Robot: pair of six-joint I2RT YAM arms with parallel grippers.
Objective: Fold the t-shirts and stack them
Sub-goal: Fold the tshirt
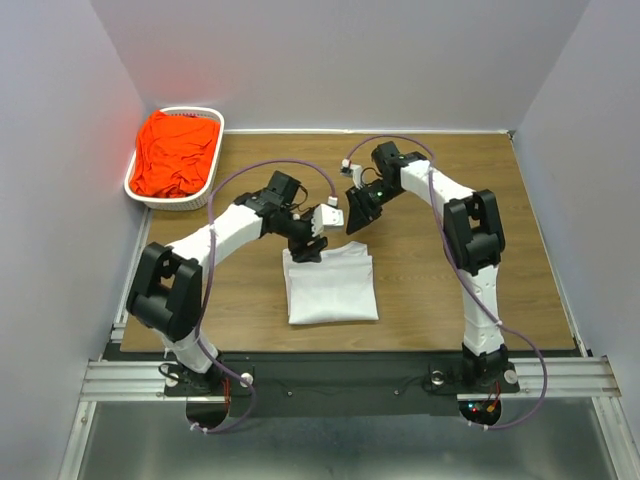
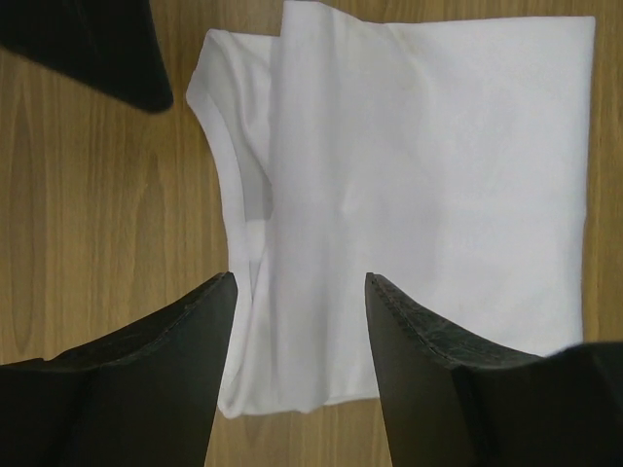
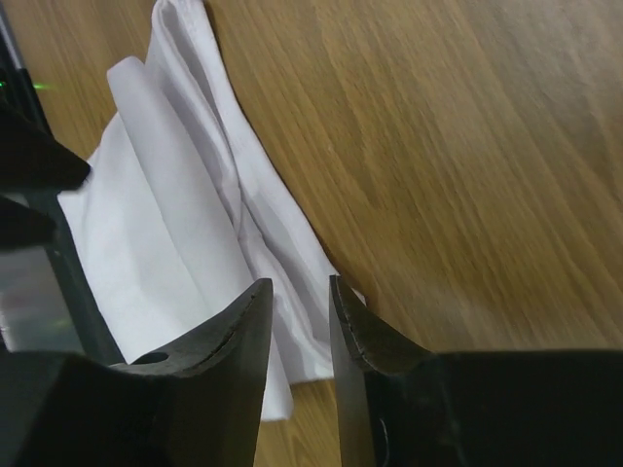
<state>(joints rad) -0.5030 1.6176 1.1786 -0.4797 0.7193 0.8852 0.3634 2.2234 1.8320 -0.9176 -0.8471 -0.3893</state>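
Observation:
The white t-shirt (image 1: pixel 331 286) lies folded into a rectangle on the wooden table (image 1: pixel 450 300). My left gripper (image 1: pixel 308 248) hovers over its far left corner, open and empty; the shirt (image 2: pixel 419 175) fills the left wrist view between and beyond the fingers (image 2: pixel 185 360). My right gripper (image 1: pixel 358 222) is just above the far right corner, its jaws a narrow gap apart with nothing between them; folded layers of the shirt (image 3: pixel 185 224) lie below it. The orange-red t-shirt (image 1: pixel 176 152) lies crumpled in the basket.
The white slotted basket (image 1: pixel 205 192) stands at the table's far left corner, by the left wall. Walls enclose the table on the left, back and right. The arm bases sit on a metal rail at the near edge.

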